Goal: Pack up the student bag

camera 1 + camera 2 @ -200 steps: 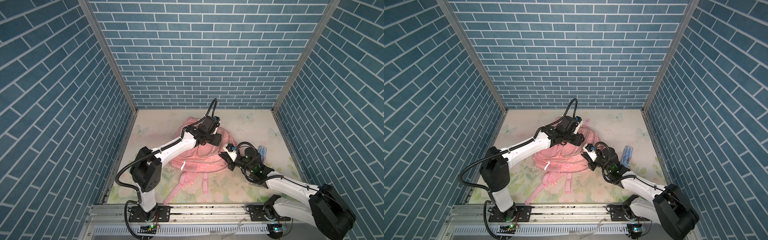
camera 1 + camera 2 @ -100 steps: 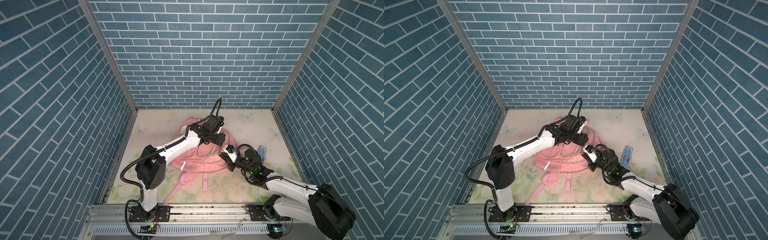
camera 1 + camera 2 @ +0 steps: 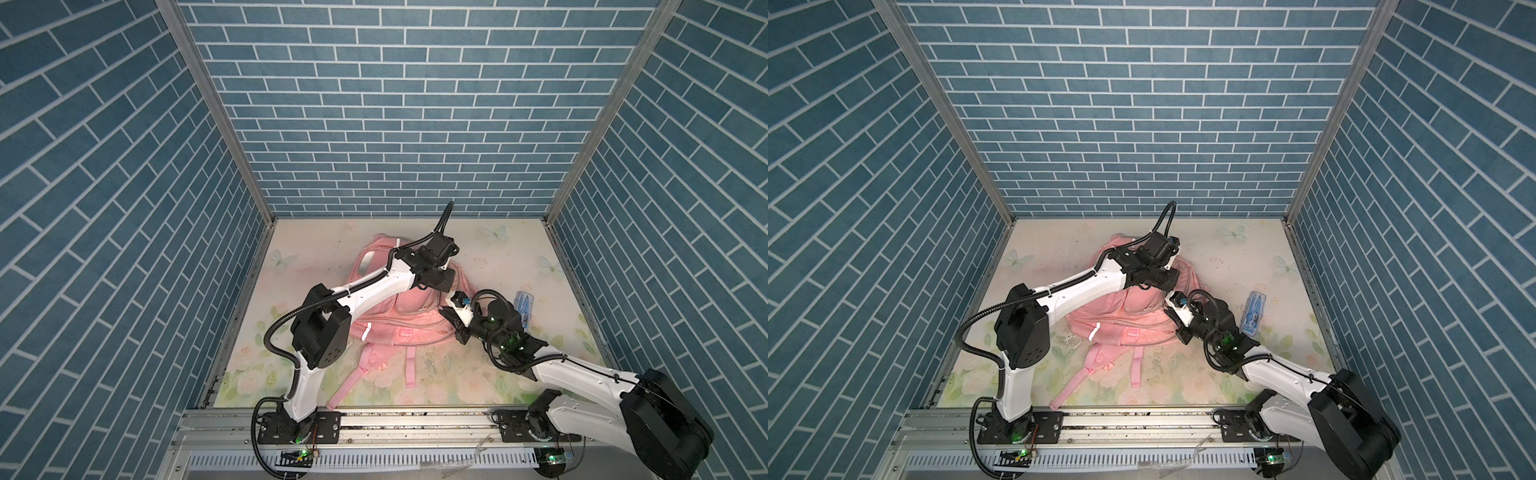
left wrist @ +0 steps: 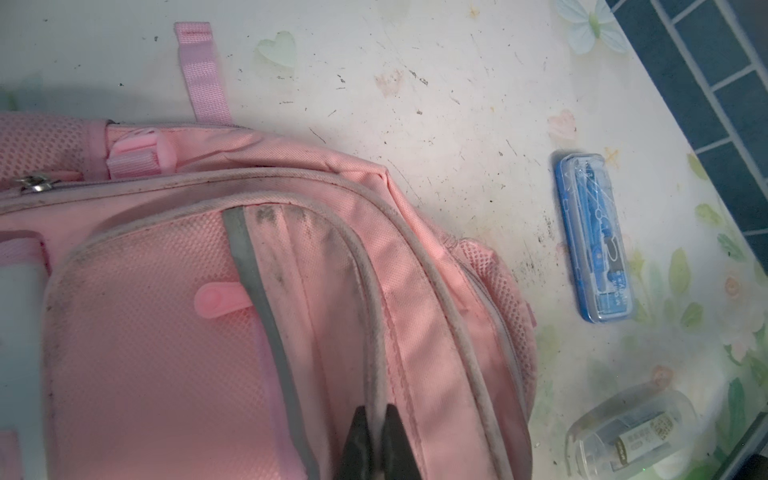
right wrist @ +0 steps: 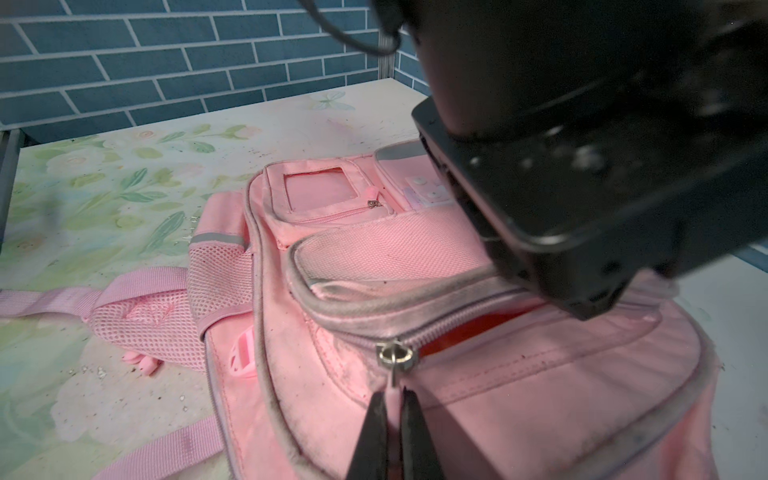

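Both arms' jaws on student bag (image 3: 399, 320)

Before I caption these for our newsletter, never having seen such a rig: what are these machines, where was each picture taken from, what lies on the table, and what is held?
These are two white-and-black robot arms, the left arm and the right arm, bolted to a metal rail at the table's near edge. Two pictures look down from one overhead camera pair and show nearly the same scene; the other two come from a camera on each wrist. On the flower-printed table lie a large pink fabric backpack, a flat blue-and-clear plastic case and, in the left wrist view, a small clear plastic box. The left fingers are shut on a grey piped seam of the backpack. The right fingers pinch its small pink zipper pull; that zipper is partly open.
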`<state>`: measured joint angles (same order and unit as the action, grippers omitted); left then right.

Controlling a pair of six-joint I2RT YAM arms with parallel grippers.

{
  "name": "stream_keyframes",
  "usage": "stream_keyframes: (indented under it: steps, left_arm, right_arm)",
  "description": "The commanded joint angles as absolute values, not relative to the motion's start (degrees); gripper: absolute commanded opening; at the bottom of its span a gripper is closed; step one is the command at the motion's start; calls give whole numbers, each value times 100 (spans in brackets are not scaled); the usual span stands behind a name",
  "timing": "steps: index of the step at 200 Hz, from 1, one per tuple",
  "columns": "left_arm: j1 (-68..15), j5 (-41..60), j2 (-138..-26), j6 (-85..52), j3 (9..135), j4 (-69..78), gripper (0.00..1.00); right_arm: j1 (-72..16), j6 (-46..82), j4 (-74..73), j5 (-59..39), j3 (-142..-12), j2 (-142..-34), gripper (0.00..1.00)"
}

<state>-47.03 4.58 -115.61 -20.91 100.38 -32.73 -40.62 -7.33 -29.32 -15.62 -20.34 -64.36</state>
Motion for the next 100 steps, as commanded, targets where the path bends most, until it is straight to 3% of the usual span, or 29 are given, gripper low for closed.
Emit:
stream_keyframes:
  steps: [1, 100]
  left_arm:
    - [-4528, 356, -11395, -2380, 10266, -2919, 0]
    - [-4372, 631, -10952, -2881, 9690, -2205, 0]
  right_arm:
    - [-4325, -776, -2828, -1784, -2178, -6483, 0]
    - [-4841, -738, -2836, -1898, -3003, -7808, 0]
